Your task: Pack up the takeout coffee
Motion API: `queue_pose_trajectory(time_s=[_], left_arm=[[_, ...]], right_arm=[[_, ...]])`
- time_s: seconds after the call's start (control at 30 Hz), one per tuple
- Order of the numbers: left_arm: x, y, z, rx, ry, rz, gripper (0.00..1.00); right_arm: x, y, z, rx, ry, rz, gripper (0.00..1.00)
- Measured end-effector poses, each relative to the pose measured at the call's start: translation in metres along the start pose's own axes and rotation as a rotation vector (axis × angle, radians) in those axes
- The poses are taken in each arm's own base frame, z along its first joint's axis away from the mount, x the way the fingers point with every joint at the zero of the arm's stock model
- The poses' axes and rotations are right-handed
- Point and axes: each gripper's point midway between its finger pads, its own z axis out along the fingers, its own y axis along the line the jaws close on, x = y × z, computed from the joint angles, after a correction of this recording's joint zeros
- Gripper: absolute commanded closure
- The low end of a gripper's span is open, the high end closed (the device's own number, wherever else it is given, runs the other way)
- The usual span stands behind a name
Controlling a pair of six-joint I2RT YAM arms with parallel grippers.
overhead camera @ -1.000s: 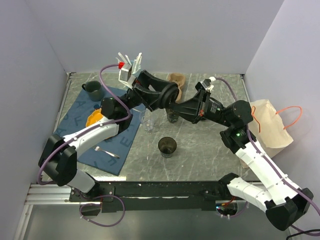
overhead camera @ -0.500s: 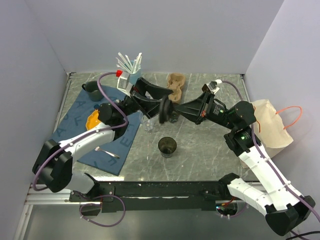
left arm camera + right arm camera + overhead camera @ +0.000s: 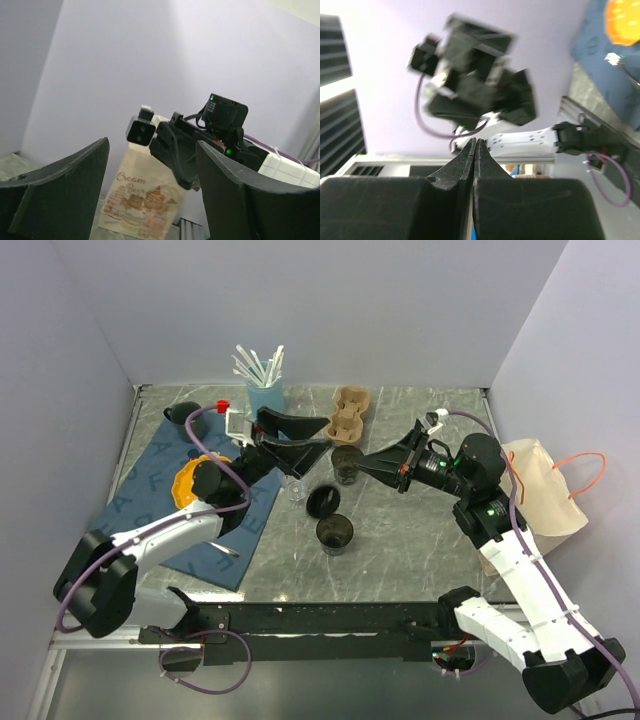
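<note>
A dark see-through tumbler stands upright at mid-frame on the grey marbled counter (image 3: 420,540), apparently uncapped. A round black plastic lid (image 3: 322,502) sits tilted to its lower left, just beside a second, wider dark tumbler (image 3: 334,534).

The right hand (image 3: 362,462) is nearer. Its closed tips point left and lie just right of the tumbler's wall; whether they touch it I cannot tell. That arm reaches in roughly level from the right.

The left hand (image 3: 322,436) is spread wide and holds nothing. It points right, above and left of the tumbler, over a clear drinking glass (image 3: 295,489).

The lid likely needs fitting before packing.
</note>
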Motion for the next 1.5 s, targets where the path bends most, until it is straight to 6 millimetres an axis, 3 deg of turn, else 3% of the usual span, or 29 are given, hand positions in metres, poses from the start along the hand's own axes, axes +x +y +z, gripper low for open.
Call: queue_pose_trajectory(time_s=[0.17, 0.3, 0.47, 0.63, 0.77, 0.8, 1.0, 1.13, 1.23, 1.5], left_arm=[[-0.016, -0.001, 0.002, -0.023, -0.037, 0.096, 0.28], [-0.011, 0.015, 0.0, -0.102, -0.022, 0.094, 0.28], [-0.004, 0.071, -0.015, -0.442, 0.037, 0.073, 0.15], [-0.039, 0.12, -0.043, -0.851, 0.055, 0.069, 0.16], [-0.078, 0.166, -0.115, -1.25, 0.008, 0.08, 0.21], [-0.084, 0.18, -0.146, -1.374, -0.001, 0.08, 0.21], [-0.078, 0.215, -0.3, -1.963, 0.029, 0.04, 0.34], [-0.062, 0.222, -0.369, -2.222, 0.107, 0.002, 0.51], [-0.046, 0.23, -0.391, -2.275, 0.23, -0.011, 0.49], [-0.011, 0.252, -0.394, -2.16, 0.544, -0.025, 0.46]], right_arm=[[-0.014, -0.025, 0.0, 0.082, -0.03, -0.025, 1.0], [-0.021, -0.047, -0.001, 0.182, -0.041, -0.049, 1.0], [-0.025, -0.059, -0.007, 0.263, -0.06, -0.111, 0.98], [-0.025, -0.066, -0.012, 0.32, -0.052, -0.146, 0.95], [-0.029, -0.064, -0.013, 0.343, -0.055, -0.191, 0.94], [-0.029, -0.064, -0.013, 0.347, -0.056, -0.201, 0.94], [-0.028, -0.072, -0.017, 0.38, -0.054, -0.212, 0.93], [-0.026, -0.072, -0.021, 0.388, -0.061, -0.225, 0.93], [-0.024, -0.071, -0.025, 0.39, -0.065, -0.24, 0.93], [-0.023, -0.078, -0.03, 0.424, -0.071, -0.255, 0.93]])
